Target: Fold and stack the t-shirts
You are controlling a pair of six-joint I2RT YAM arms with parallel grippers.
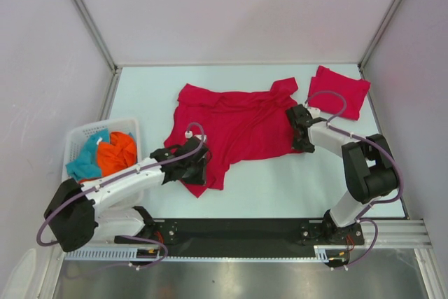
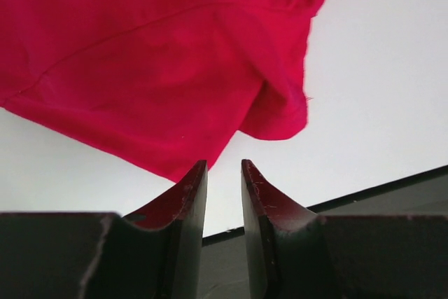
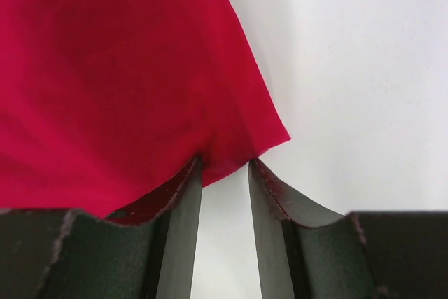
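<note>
The left fingers [image 2: 189,201], slightly parted and holding nothing, stood just short of the spread t-shirt's [image 1: 231,127] near hem. The right fingers [image 3: 269,194], likewise parted and empty, touched its right corner. A closure this shallow could have caught one layer only, or let the corner slip, bunching the cloth on the counter [image 1: 280,187]. Counted: two crimson shirts, the folded t-shirt [image 1: 339,91] lying beyond the spread one's right sleeve; one laundry basket [image 1: 77,138] to its left.
</note>
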